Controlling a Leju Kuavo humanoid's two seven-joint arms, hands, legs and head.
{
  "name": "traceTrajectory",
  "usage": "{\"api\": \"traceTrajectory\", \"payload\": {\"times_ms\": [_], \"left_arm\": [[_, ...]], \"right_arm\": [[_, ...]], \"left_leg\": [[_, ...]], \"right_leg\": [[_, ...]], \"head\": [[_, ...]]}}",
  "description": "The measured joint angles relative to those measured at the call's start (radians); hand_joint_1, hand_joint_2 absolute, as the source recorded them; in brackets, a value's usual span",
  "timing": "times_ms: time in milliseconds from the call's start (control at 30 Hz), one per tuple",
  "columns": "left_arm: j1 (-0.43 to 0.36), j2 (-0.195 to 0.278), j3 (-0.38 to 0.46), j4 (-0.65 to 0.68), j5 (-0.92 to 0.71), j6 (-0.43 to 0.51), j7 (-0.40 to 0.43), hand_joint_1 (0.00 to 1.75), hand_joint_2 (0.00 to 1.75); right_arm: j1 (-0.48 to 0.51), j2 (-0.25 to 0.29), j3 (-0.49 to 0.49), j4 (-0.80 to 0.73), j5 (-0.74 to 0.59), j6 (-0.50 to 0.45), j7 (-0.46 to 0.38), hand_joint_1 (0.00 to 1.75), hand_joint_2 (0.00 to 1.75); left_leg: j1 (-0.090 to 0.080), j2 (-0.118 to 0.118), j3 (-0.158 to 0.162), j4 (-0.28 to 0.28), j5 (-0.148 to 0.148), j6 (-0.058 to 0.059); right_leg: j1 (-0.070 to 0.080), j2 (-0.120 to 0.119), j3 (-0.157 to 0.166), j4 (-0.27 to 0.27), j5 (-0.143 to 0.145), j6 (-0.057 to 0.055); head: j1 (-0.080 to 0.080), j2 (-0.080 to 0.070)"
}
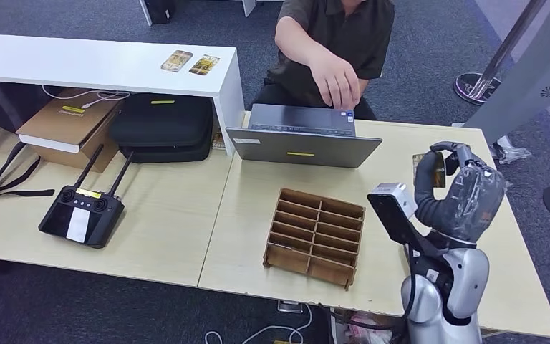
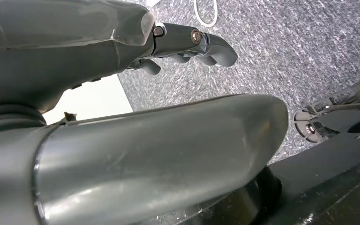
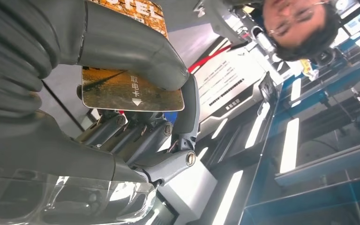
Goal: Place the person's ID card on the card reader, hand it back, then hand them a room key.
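Bright, even indoor light; close wrist views mostly sharp.

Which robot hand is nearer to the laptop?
Right. The right robot hand, holding a room key, is raised over the table just right of the laptop; the left robot hand hangs above the floor.

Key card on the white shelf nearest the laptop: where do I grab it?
The key card lies flat on the white shelf, leaving only thin edges. Probably come from the front, slide it past the shelf's edge, then pinch the overhanging end.
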Motion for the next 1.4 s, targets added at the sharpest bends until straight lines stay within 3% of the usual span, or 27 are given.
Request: {"api": "traceTrajectory", "payload": {"times_ms": [500,867,1233,1300,1367,1400], "left_arm": [[-0.019,-0.014,-0.051,0.000,-0.046,-0.028,0.014,0.00,0.00],[-0.034,-0.026,-0.088,0.000,-0.064,-0.041,0.021,0.00,0.00],[-0.036,-0.031,-0.092,0.000,-0.053,-0.040,0.028,0.00,0.00],[-0.036,-0.031,-0.092,0.000,-0.052,-0.039,0.028,0.00,0.00],[-0.036,-0.031,-0.092,0.000,-0.049,-0.039,0.027,0.00,0.00],[-0.036,-0.031,-0.092,0.000,-0.047,-0.039,0.027,0.00,0.00]], "right_arm": [[-0.332,0.042,-0.003,0.380,0.048,0.102,0.011,1.75,1.75],[-0.545,0.070,-0.003,0.702,0.004,0.069,-0.003,1.75,1.75],[-0.604,0.092,-0.004,0.842,0.000,0.048,-0.008,1.75,1.75],[-0.607,0.092,-0.004,0.851,-0.003,0.046,-0.011,1.24,1.75],[-0.608,0.092,-0.004,0.858,-0.010,0.044,-0.014,0.37,1.75],[-0.609,0.093,-0.004,0.861,-0.015,0.043,-0.015,0.18,1.75]], "left_leg": [[0.000,0.000,0.000,0.000,0.001,-0.001],[0.000,0.000,0.000,0.000,0.002,-0.001],[0.000,-0.001,-0.001,0.000,0.003,-0.001],[0.000,-0.001,-0.001,0.000,0.003,-0.001],[0.000,-0.001,-0.001,0.000,0.003,-0.001],[0.000,-0.001,-0.001,0.000,0.003,-0.001]], "right_leg": [[0.000,0.000,0.000,0.000,0.002,0.000],[0.000,0.001,-0.001,0.001,0.003,0.000],[0.000,0.000,-0.001,0.000,0.003,0.000],[0.000,0.000,-0.001,0.000,0.003,0.000],[0.000,0.000,-0.001,0.000,0.003,0.000],[0.000,0.000,-0.001,0.000,0.003,0.000]], "head": [[0.000,0.000],[0.000,0.000],[0.000,0.000],[0.000,0.000],[0.000,0.000],[0.000,0.000]]}}
